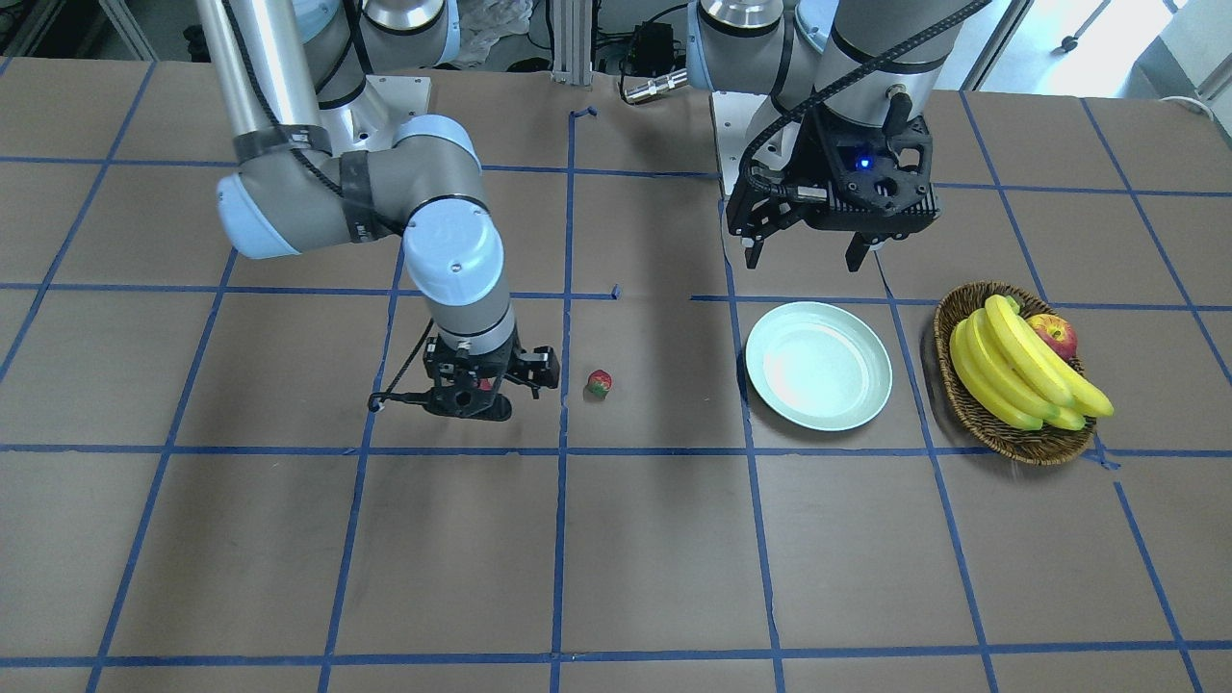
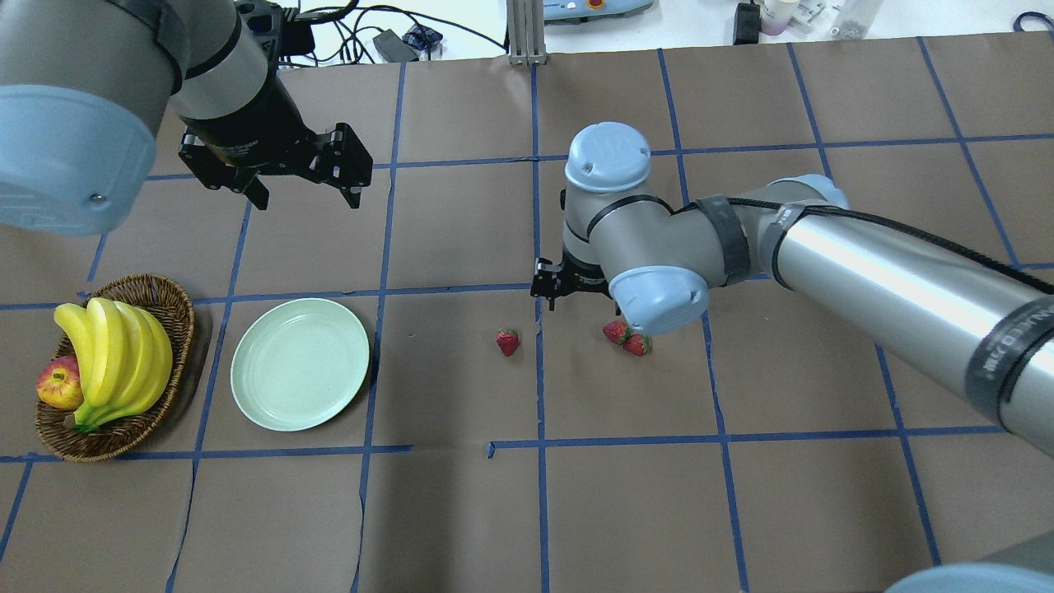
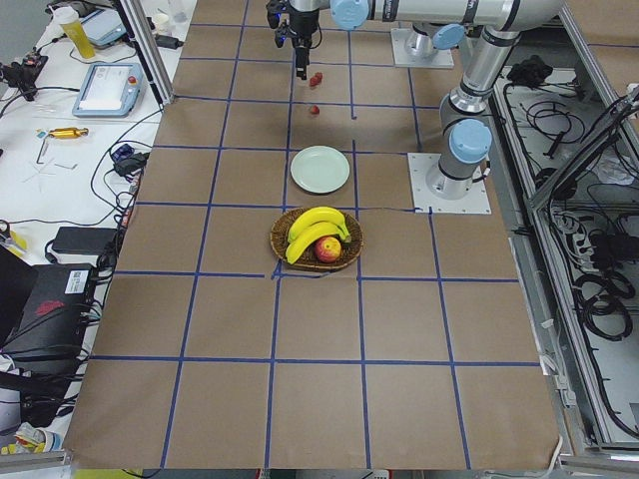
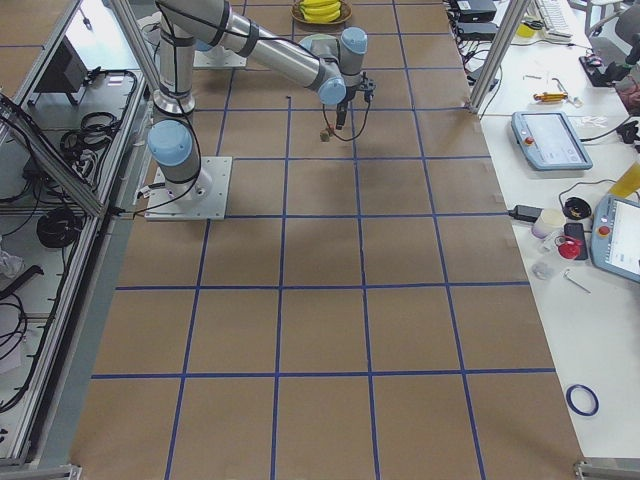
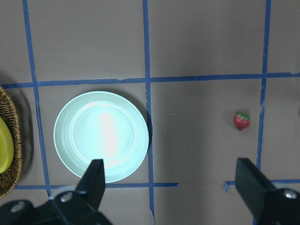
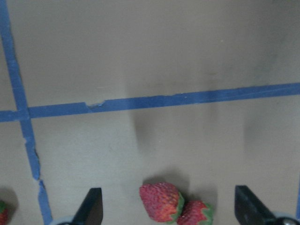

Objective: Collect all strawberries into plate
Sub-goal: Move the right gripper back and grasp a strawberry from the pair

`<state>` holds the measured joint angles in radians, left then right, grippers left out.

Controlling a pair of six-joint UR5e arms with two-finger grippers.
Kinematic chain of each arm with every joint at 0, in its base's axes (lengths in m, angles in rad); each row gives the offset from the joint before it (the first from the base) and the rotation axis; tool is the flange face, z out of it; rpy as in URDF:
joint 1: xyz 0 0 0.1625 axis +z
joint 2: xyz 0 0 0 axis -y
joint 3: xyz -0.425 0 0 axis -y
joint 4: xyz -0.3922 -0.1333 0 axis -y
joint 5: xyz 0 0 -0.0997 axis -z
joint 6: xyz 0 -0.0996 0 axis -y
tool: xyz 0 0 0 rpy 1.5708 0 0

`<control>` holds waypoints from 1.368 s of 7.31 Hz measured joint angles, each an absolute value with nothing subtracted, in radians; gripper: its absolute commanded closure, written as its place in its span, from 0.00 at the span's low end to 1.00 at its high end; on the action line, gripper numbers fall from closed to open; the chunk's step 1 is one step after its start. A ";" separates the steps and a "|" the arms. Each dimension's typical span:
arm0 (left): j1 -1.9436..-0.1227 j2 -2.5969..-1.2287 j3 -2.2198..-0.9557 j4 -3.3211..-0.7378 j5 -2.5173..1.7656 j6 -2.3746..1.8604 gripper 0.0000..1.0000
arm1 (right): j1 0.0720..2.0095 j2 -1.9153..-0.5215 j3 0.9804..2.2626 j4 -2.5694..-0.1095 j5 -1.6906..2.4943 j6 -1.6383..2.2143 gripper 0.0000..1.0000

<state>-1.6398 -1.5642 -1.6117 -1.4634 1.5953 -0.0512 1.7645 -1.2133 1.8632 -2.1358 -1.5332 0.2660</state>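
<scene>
strawberries (image 2: 615, 332) on table (image 2: 741, 494), none in plate (image 2: 300, 362): two touching, below spread right gripper (image 6: 169, 208), third apart. left gripper (image 2: 307, 202) spread too. likely light, rollable; pinch mid-body, gently.

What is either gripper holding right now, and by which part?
Nothing: the left gripper is open in the air, and the right gripper is open over two strawberries lying on the table.

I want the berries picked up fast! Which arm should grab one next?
Probably right: the right tool hovers open over two strawberries, while the left tool hangs near the plate, farther away.
</scene>
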 measured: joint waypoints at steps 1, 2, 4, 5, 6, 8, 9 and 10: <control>-1.640 -1.565 -1.612 -1.463 1.595 -0.052 0.00 | 1.754 -1.212 1.873 -2.136 -1.538 0.226 0.00; -1.640 -1.566 -1.612 -1.463 1.595 -0.052 0.00 | 1.751 -1.208 1.885 -2.133 -1.535 0.171 0.00; -1.640 -1.566 -1.612 -1.463 1.595 -0.053 0.00 | 1.768 -1.205 1.916 -2.124 -1.529 0.041 0.00; -1.640 -1.567 -1.612 -1.463 1.595 -0.054 0.00 | 1.784 -1.205 1.925 -2.125 -1.529 0.000 0.07; -1.640 -1.567 -1.612 -1.463 1.595 -0.054 0.00 | 1.800 -1.205 1.929 -2.135 -1.529 -0.020 0.16; -1.641 -1.567 -1.612 -1.463 1.595 -0.054 0.00 | 1.814 -1.183 1.923 -2.169 -1.539 -0.039 0.28; -1.641 -1.568 -1.612 -1.463 1.595 -0.055 0.00 | 1.815 -1.170 1.921 -2.183 -1.543 -0.043 0.56; -1.641 -1.568 -1.612 -1.463 1.595 -0.055 0.00 | 1.816 -1.167 1.919 -2.188 -1.545 -0.044 0.86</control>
